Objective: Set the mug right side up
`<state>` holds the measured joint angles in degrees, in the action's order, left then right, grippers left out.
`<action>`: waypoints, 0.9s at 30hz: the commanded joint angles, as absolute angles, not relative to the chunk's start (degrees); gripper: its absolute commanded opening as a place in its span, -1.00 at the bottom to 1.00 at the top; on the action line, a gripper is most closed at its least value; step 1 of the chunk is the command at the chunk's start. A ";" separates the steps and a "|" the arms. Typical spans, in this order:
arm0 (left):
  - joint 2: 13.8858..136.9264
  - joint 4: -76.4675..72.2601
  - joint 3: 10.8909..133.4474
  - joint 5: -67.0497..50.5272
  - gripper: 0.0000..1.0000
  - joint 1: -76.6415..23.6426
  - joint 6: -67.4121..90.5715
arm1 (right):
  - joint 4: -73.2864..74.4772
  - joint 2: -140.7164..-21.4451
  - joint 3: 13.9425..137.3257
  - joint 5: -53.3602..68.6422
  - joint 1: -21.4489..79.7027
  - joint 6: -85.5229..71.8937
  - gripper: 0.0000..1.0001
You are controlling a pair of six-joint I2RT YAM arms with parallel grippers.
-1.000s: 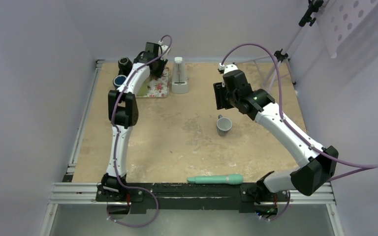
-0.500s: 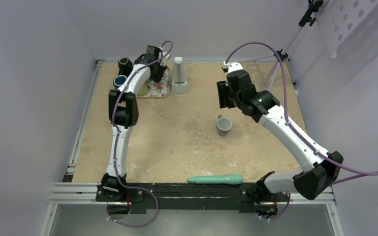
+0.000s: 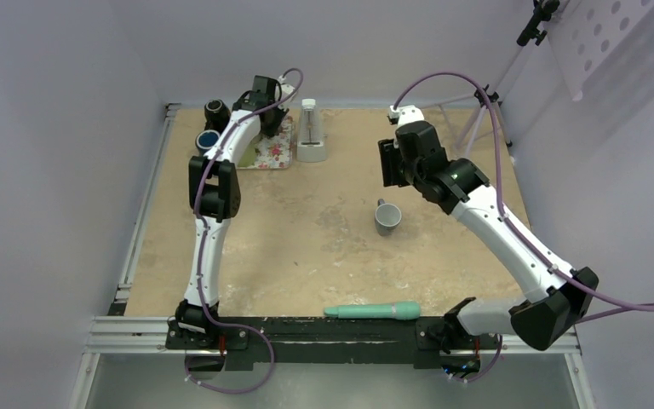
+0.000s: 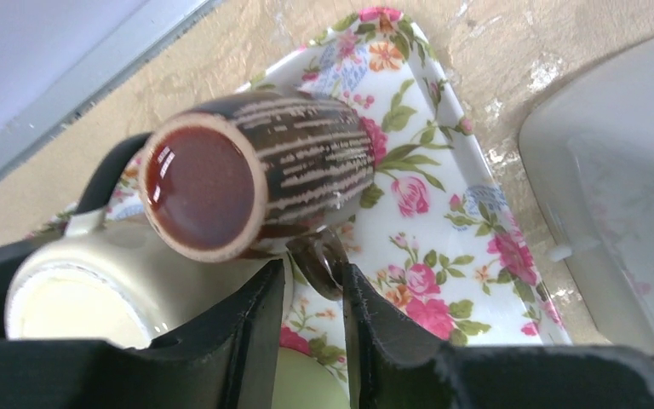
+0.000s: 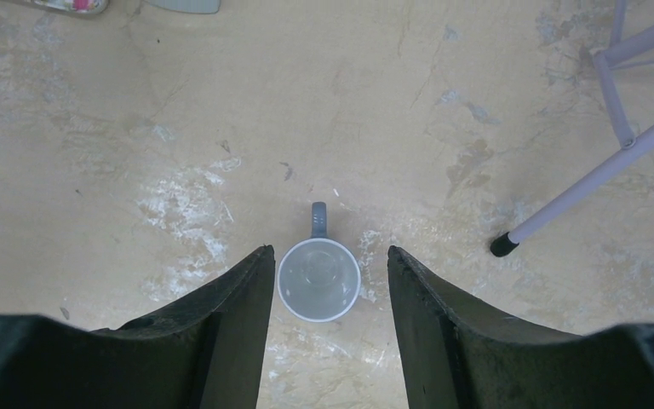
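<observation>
The grey mug stands upright near the middle of the table. Its open mouth faces up. Its handle points toward the far edge.

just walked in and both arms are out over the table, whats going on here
The left gripper is at the floral tray in the far left corner. It is closing on what looks like the handle of a brown striped mug, which is tipped on its side next to a cream mug. The right gripper hangs open above a grey mug near the middle of the table, not touching it. That mug appears to stand mouth up.
</observation>
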<state>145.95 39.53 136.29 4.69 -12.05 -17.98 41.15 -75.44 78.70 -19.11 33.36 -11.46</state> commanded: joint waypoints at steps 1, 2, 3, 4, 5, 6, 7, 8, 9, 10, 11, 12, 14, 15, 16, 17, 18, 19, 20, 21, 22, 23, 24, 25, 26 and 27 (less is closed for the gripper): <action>145.86 34.24 137.48 4.10 -0.31 -12.13 -23.82 | 39.79 -72.36 79.34 -21.49 33.42 -10.73 0.09; 145.72 35.11 137.49 2.14 -0.32 -12.13 -24.76 | 40.09 -72.36 79.54 -21.56 33.47 -10.72 0.09; 145.27 35.90 136.86 -0.24 -0.34 -12.21 -26.08 | 40.46 -72.34 79.73 -21.80 33.41 -10.87 0.09; 144.56 35.77 135.33 -1.71 -0.38 -12.29 -27.05 | 40.74 -72.22 79.86 -22.24 33.43 -11.02 0.10; 143.75 35.03 133.82 -2.09 -0.45 -12.38 -27.51 | 40.81 -71.98 79.81 -22.79 33.45 -11.19 0.09; 143.35 34.88 133.25 -2.40 -0.53 -12.39 -27.80 | 40.70 -71.64 79.62 -23.18 33.40 -11.30 0.09; 143.34 35.26 133.33 -2.50 -0.61 -12.39 -27.59 | 40.54 -71.30 79.43 -23.34 33.40 -11.28 0.09; 143.43 35.88 133.37 -2.47 -0.67 -12.33 -27.46 | 40.44 -71.02 79.31 -23.37 33.41 -11.31 0.09; 143.36 36.65 133.27 -2.46 -0.72 -12.31 -27.43 | 40.50 -70.75 79.29 -23.44 33.42 -11.41 0.09; 143.24 37.36 133.10 -2.38 -0.78 -12.31 -27.20 | 40.58 -70.48 79.33 -23.54 33.40 -11.42 0.09; 142.99 38.35 132.81 -2.30 -0.85 -12.30 -26.91 | 40.68 -70.22 79.34 -23.67 33.40 -11.58 0.09; 142.58 38.82 132.14 -2.35 -0.92 -12.26 -26.58 | 40.77 -69.96 79.20 -23.79 33.40 -11.68 0.09; 140.98 38.91 129.78 -2.69 -1.00 -12.15 -25.46 | 40.78 -69.36 78.68 -24.13 33.42 -11.90 0.09; 140.00 38.73 128.07 -3.05 -1.00 -12.07 -24.80 | 40.77 -69.09 78.48 -24.23 33.41 -12.06 0.10; 138.91 38.57 126.50 -3.29 -1.00 -11.97 -24.05 | 40.71 -68.89 78.36 -24.33 33.44 -12.14 0.10; 138.04 38.87 125.26 -3.34 -1.00 -11.83 -23.17 | 40.70 -68.64 78.12 -24.34 33.40 -12.22 0.10; 137.20 39.45 124.05 -3.54 -1.00 -11.74 -21.92 | 40.69 -68.50 78.04 -24.37 33.40 -12.28 0.10; 136.35 40.18 123.30 -3.79 -1.00 -11.59 -20.88 | 40.69 -68.33 77.86 -24.35 33.42 -12.37 0.10; 135.49 40.93 122.46 -4.00 -1.00 -11.47 -19.78 | 40.69 -68.15 77.73 -24.28 33.47 -12.40 0.10; 134.46 41.27 121.33 -4.16 -1.00 -11.37 -18.99 | 40.69 -68.00 77.61 -24.26 33.45 -12.47 0.10; 133.28 41.31 119.91 -4.32 -1.00 -11.30 -18.57 | 40.69 -67.96 77.50 -24.18 33.41 -12.58 0.10; 132.19 41.08 118.28 -4.57 -1.00 -11.26 -18.33 | 40.65 -67.86 77.37 -24.09 33.43 -12.65 0.10; 131.12 40.93 116.84 -4.83 -1.00 -11.25 -18.09 | 40.61 -67.78 77.27 -24.04 33.47 -12.74 0.10; 130.37 41.02 115.50 -5.27 -1.00 -11.13 -17.67 | 40.58 -67.69 77.14 -24.08 33.45 -12.84 0.10; 129.82 41.36 114.39 -6.33 -1.00 -10.97 -17.33 | 40.53 -67.60 76.97 -24.06 33.48 -12.97 0.10; 129.46 41.60 113.59 -7.59 -1.00 -10.74 -17.12 | 40.52 -67.44 76.88 -24.14 33.49 -13.12 0.10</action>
